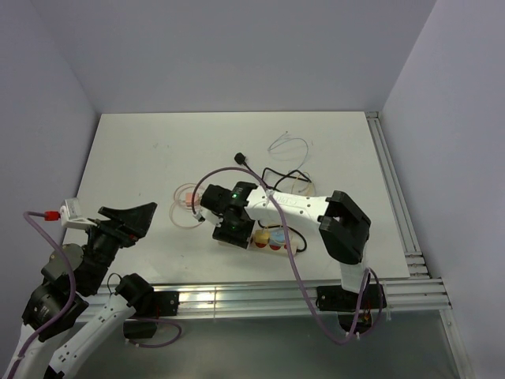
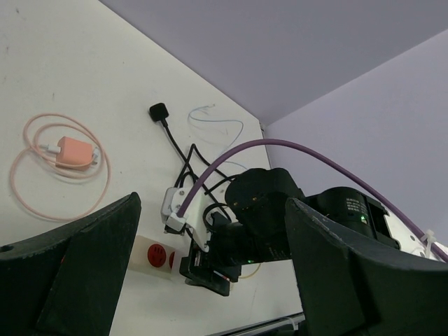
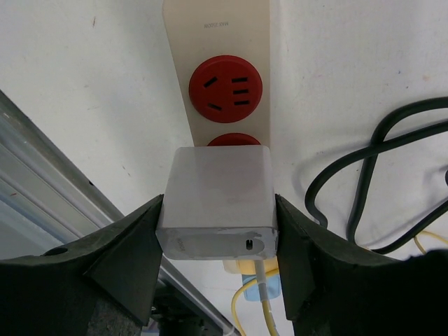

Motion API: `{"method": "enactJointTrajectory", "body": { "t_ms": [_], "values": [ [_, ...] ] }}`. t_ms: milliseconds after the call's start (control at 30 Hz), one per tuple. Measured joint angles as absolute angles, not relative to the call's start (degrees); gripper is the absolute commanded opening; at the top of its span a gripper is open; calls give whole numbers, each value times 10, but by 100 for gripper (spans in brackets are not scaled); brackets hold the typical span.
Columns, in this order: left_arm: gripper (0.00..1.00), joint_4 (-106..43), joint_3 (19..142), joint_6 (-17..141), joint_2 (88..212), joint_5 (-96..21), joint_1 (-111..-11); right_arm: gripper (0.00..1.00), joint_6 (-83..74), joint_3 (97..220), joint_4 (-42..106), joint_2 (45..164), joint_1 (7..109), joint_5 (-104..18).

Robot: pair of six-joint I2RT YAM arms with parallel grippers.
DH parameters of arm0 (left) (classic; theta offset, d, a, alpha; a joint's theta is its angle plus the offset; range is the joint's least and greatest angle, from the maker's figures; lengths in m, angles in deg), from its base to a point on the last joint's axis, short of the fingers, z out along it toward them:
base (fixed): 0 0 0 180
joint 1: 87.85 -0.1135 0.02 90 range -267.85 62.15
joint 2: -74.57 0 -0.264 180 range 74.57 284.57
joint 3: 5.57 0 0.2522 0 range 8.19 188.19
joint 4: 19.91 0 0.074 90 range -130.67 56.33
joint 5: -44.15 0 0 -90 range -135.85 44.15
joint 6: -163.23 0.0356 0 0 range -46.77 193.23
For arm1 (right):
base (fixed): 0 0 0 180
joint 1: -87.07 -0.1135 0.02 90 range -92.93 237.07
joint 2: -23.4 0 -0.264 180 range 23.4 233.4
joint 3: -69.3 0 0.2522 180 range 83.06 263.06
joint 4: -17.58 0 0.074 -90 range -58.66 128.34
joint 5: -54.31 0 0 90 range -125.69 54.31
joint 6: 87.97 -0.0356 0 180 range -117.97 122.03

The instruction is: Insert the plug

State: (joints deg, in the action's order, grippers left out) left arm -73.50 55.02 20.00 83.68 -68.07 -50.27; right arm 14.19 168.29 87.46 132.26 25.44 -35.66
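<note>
The right arm's fingers (image 3: 133,259) are clamped on both sides of a white plug (image 3: 217,192). They hold it over the power strip (image 3: 217,35) near the front of the counter (image 1: 158,150), right at the second red socket (image 3: 234,138). I cannot tell whether it is seated. The left arm's fingers (image 2: 84,266) hang spread wide by the counter's left edge, gripping nothing. A pink charger (image 2: 70,152) lies well apart from the strip.

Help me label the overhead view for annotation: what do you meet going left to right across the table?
From the left: left end effector → coiled pink cable → right end effector, gripping the white charger → power strip.
</note>
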Motion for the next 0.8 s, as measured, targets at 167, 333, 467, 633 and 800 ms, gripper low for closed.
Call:
{"method": "enactJointTrajectory", "body": {
  "t_ms": [167, 333, 467, 633, 800],
  "values": [
    [89, -736, 550, 200, 837, -680, -503, 0, 140, 1695, 889, 1342, 254, -358],
    [89, -736, 550, 200, 837, -681, -503, 0, 138, 1662, 859, 1322, 255, -360],
    [89, -737, 550, 200, 838, -683, -503, 12, 130, 1662, 851, 1317, 256, -359],
    [90, -743, 555, 198, 850, -688, -503, 100, 105, 1687, 864, 1322, 258, -350],
    [99, -757, 565, 184, 877, -703, -503, 100, 89, 1689, 797, 1307, 270, -305]
  ]
}}
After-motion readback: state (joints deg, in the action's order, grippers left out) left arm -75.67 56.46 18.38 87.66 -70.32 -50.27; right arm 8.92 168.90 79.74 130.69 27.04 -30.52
